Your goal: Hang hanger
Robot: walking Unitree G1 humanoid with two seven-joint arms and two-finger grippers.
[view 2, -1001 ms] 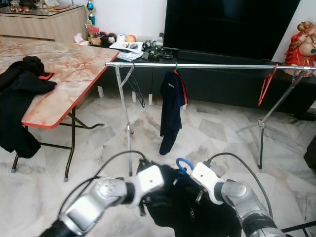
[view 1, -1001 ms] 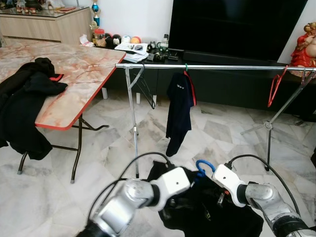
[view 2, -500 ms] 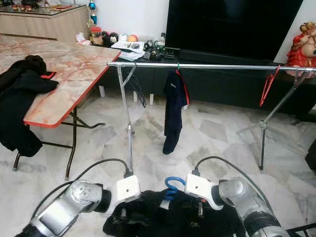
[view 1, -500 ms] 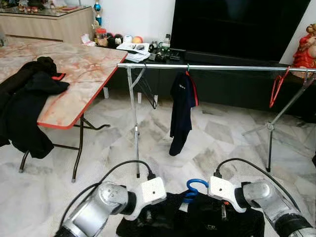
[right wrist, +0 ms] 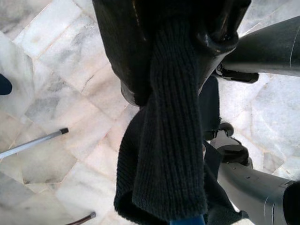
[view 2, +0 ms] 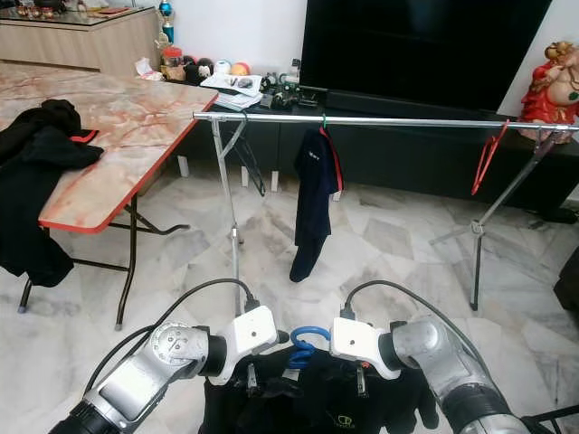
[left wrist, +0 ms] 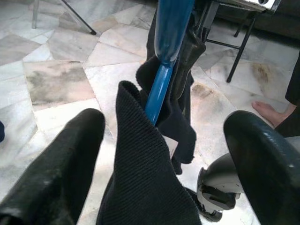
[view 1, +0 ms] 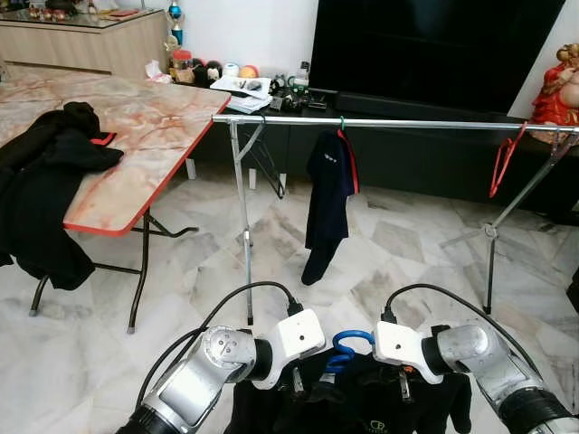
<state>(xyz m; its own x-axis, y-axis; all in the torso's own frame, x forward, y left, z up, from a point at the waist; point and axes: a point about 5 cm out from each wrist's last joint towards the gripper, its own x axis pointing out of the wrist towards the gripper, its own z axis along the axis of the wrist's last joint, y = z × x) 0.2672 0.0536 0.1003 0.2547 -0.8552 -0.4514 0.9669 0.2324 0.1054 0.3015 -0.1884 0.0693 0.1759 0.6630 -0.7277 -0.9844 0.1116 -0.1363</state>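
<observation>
A blue hanger (view 1: 346, 347) carries a black knit garment (view 1: 362, 414), held low before me over the floor. My right gripper (view 1: 404, 384) is shut on the garment's ribbed edge (right wrist: 171, 122), just right of the hook. My left gripper (view 1: 296, 382) stands just left of the hook. Its fingers (left wrist: 61, 154) are wide apart, with a fold of the garment (left wrist: 145, 168) and the hanger's blue neck (left wrist: 159, 89) between them. Further ahead the silver clothes rail (view 1: 407, 123) runs across, with a dark blue garment (view 1: 327, 190) and a red hanger (view 1: 503, 161) on it.
A folding table (view 1: 136, 136) with black clothes (view 1: 45, 181) draped over its edge stands on the left. The rail's legs (view 1: 244, 235) stand on the marble floor between me and a dark TV cabinet (view 1: 434, 154). A person's bare foot (left wrist: 267, 110) rests on the floor.
The garment and hanger sank from a second ago and spread out, then stayed about as low. My left gripper has moved closer to the blue hook. The head camera has shifted a little.
</observation>
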